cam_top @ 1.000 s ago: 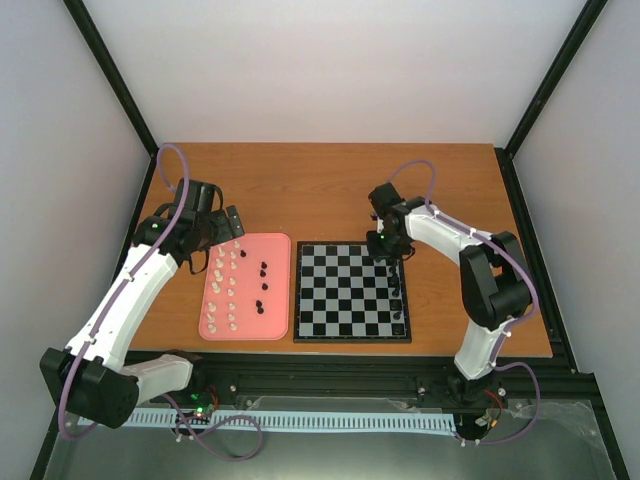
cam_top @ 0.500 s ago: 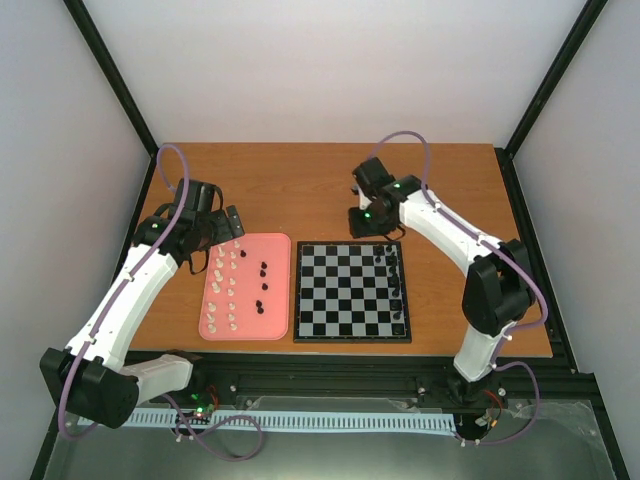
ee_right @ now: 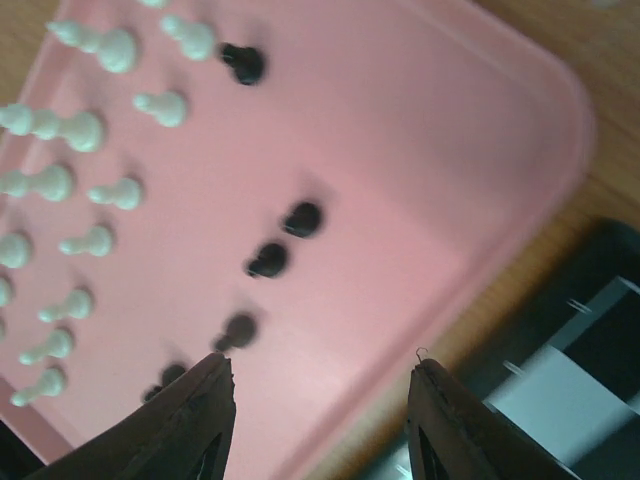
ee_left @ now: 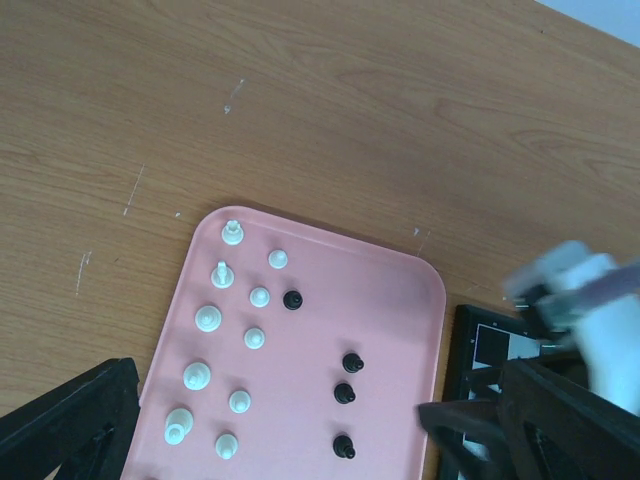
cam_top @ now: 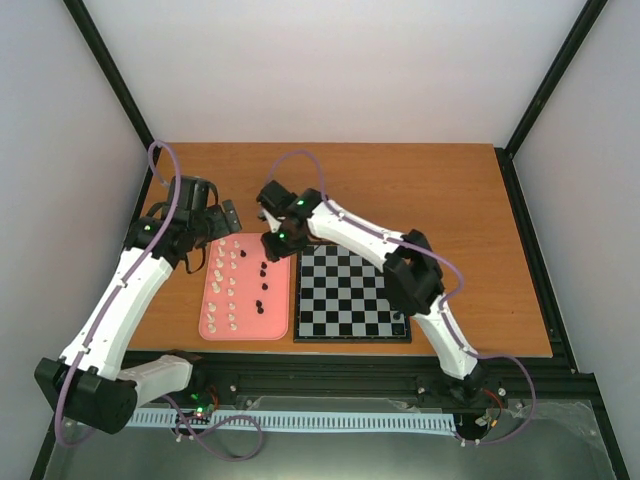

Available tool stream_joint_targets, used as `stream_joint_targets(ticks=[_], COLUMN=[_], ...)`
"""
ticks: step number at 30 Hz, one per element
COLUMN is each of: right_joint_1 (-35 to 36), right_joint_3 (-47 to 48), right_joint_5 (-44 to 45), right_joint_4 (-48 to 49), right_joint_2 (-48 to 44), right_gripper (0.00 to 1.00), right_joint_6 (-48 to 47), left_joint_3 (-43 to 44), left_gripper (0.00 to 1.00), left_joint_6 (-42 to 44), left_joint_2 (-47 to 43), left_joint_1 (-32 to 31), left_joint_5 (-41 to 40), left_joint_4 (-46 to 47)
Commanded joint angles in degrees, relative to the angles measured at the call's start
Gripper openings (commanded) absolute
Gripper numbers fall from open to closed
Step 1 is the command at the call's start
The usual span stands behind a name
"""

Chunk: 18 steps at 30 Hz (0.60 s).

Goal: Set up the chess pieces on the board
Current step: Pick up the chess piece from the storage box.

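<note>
The pink tray point(cam_top: 277, 322) holds several white pieces point(cam_top: 228, 290) on its left side and several black pieces point(cam_top: 262, 284) towards its right. The board point(cam_top: 345, 295) lies just right of the tray, and my right arm hides its right side. My right gripper point(cam_top: 272, 246) is open and empty above the tray's far right corner. In the right wrist view its gap point(ee_right: 325, 400) spans the tray's edge point(ee_right: 430, 150), with black pieces point(ee_right: 268, 260) just ahead. My left gripper point(cam_top: 220, 230) is open and empty above the tray's far left end; its view shows white pieces point(ee_left: 208, 318) and black pieces point(ee_left: 351, 362).
The brown wooden table point(cam_top: 400, 190) extends behind the tray and board. My right arm point(cam_top: 410, 270) stretches across the board's far half. The board's corner point(ee_left: 490, 345) and my right gripper's blurred body point(ee_left: 580, 300) show at the right of the left wrist view.
My right arm has swung left from the board's far right corner, along the board's far edge, to the tray's far right corner. My left arm has shifted only slightly.
</note>
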Motion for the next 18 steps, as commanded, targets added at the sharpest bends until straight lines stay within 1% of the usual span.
stream_joint_targets(ticks=[1, 8, 18], right_joint_1=[1.96, 2.23, 2.34], right_joint_3=[8.56, 14.42, 18.32], right_joint_5=[-3.09, -6.67, -6.90], right_joint_4=[-2.76, -2.84, -1.84], right_joint_2=[5.15, 11.44, 16.48], right_gripper=[0.56, 0.53, 0.45], right_joint_6=[-0.81, -1.14, -0.45], left_joint_3=[2.03, 1.02, 0.16], left_gripper=[1.00, 1.00, 1.00], left_joint_6=[-0.71, -0.84, -0.37], left_joint_2=[-1.92, -3.33, -4.77], left_joint_1=[0.23, 0.19, 0.21], left_joint_5=[-0.25, 0.44, -0.27], left_joint_4=[-0.95, -1.08, -1.79])
